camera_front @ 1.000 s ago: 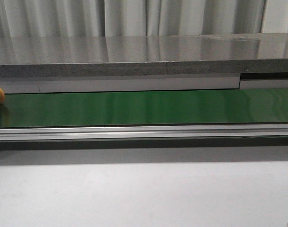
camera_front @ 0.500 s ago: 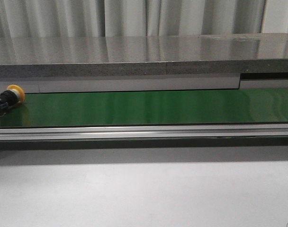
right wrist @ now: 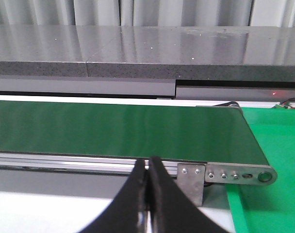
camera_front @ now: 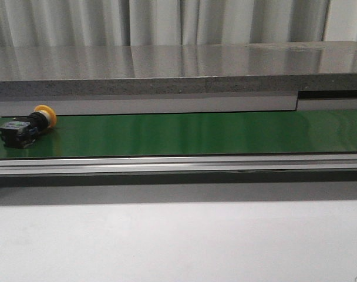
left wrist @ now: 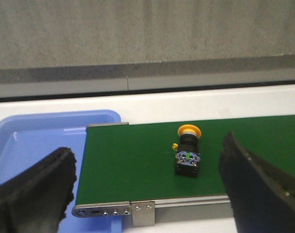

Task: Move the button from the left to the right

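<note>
The left gripper is spread wide with nothing between its fingers, while the right gripper has its fingers pressed together, empty. The button lies on its side on the green conveyor belt near the table's left edge, beside a blue tray.

Pale pleated curtains hung across the back of the room at 12 o'clock, behind a long grey speckled stone counter whose polished top mirrored their folds. A plain white tabletop filled the foreground at 6 o'clock under even, soft light.
</note>
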You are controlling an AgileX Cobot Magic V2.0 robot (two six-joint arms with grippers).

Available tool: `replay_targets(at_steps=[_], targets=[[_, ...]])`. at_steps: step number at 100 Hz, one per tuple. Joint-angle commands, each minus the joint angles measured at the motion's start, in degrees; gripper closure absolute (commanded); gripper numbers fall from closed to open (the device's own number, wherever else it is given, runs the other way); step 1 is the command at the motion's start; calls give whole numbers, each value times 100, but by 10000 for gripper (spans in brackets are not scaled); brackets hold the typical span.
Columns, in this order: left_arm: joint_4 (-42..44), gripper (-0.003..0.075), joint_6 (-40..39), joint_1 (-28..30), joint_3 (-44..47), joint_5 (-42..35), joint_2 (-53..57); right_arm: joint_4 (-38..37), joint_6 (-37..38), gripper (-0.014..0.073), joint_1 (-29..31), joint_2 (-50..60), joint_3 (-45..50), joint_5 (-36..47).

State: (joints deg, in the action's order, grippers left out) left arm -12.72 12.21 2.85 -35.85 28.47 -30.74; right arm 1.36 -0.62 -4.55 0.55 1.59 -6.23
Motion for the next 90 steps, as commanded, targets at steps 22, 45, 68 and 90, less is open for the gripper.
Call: replay_targets(at_steps=[22,45,68,90], targets=[[95,134,0,-39,1182,-1239,828,-42,-9,661,-5,118,-83,477],[95,135,0,-39,1891,-2882,589,-42,-9,661,-5,118,-83,477],[95,135,0,-39,1956,-3012,553,-42,-9,661,-5,118,-83,477],[95,263,0,-39,1956,-2609,553,-42,-9,661,-5,118,-83,477]])
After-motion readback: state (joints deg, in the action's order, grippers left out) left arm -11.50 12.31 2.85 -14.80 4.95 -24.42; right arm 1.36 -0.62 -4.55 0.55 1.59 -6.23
